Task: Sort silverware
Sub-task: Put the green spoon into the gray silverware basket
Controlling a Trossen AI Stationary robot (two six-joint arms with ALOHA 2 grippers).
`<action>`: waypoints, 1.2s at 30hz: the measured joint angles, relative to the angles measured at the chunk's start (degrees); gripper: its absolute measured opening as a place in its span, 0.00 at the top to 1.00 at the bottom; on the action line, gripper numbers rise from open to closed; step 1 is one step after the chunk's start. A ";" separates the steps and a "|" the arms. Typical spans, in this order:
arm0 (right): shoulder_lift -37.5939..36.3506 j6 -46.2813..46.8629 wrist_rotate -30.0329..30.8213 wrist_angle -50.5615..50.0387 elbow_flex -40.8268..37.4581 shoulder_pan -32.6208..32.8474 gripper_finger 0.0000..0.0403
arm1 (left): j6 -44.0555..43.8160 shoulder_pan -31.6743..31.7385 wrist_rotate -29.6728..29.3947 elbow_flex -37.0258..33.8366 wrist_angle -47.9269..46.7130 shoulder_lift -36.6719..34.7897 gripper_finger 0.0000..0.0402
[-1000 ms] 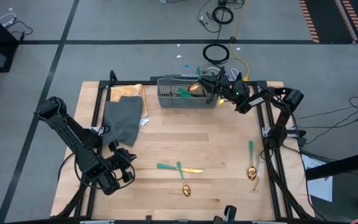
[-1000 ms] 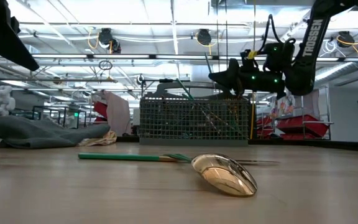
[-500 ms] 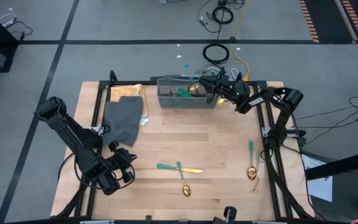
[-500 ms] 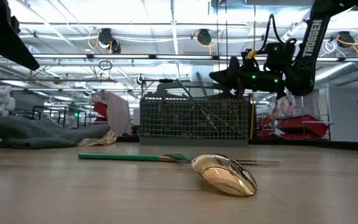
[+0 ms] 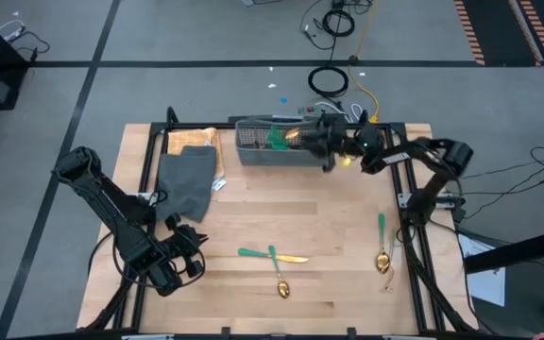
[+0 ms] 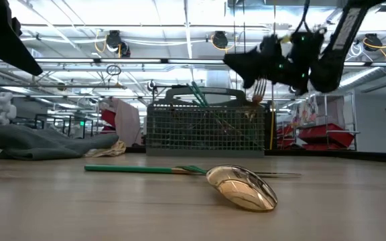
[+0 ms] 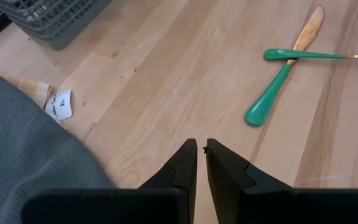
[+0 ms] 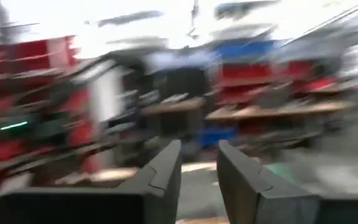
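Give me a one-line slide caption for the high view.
Right pincer at grey mesh basket; left pincer parked; three green-handled gold utensils left on wooden table.

Compared with a second ago, the right gripper (image 5: 312,140) has moved back toward the near side of the grey mesh basket (image 5: 258,154) at the bench's far edge and sits higher above it in the low view. The basket itself now lies shifted slightly toward the bench's left edge.

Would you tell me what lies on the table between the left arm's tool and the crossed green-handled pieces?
Only bare wooden tabletop, as the left wrist view shows; the left tool points toward the green-handled gold knife crossed by a green-handled spoon.
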 joint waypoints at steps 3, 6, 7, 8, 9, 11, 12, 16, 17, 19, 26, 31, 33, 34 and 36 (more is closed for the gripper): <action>-5.66 -4.17 -2.05 -15.07 0.14 6.26 0.73 | 0.30 0.00 -0.04 0.00 -0.20 0.00 0.89; -10.88 -13.77 3.86 -36.91 2.21 13.59 0.70 | 0.30 0.00 -0.03 0.00 -0.46 0.00 0.89; -12.33 -16.81 7.04 -44.68 3.35 16.03 0.70 | 0.30 0.00 -0.04 0.00 -0.47 0.00 0.89; -13.58 -19.50 10.31 -52.37 4.68 18.27 0.70 | 0.31 0.00 -0.04 0.00 -0.47 0.00 0.89; -14.71 -21.98 13.62 -59.10 5.95 20.44 0.70 | 0.32 0.00 -0.04 0.00 -0.47 0.00 0.89; -16.38 -24.72 19.67 -70.22 8.42 24.44 0.70 | 0.33 0.00 -0.07 0.00 -0.51 0.00 0.89; -17.09 -24.92 22.57 -74.40 9.43 26.22 0.70 | 0.35 0.00 -0.07 0.00 -0.51 0.00 0.89; -19.45 -23.95 32.57 -87.39 12.45 32.21 0.69 | 0.44 0.00 -0.08 0.00 -0.55 0.00 0.89; -20.00 -23.07 34.64 -90.45 13.13 33.41 0.69 | 0.89 0.00 -0.10 0.00 -0.52 0.00 0.89; -20.92 -19.06 35.68 -96.12 14.28 35.51 0.69 | 1.53 0.00 -0.09 0.00 -0.45 0.00 0.89; -21.41 1.07 39.33 -112.02 15.37 47.41 0.69 | 1.70 0.00 -0.11 0.00 -0.31 0.00 0.89; -21.12 34.68 42.41 -140.50 15.26 53.91 0.69 | 1.84 0.00 -0.11 0.00 -0.29 0.00 0.89; -20.97 45.25 40.86 -148.64 15.23 57.34 0.69 | 2.46 0.00 -0.12 0.00 -0.29 0.00 0.89; -21.00 49.13 39.27 -151.35 15.23 59.02 0.69 | 2.88 0.00 -0.13 0.00 -0.25 0.00 0.89; -21.21 54.56 36.32 -153.79 15.23 61.92 0.69 | 3.41 0.00 -0.13 0.00 -0.21 0.00 0.89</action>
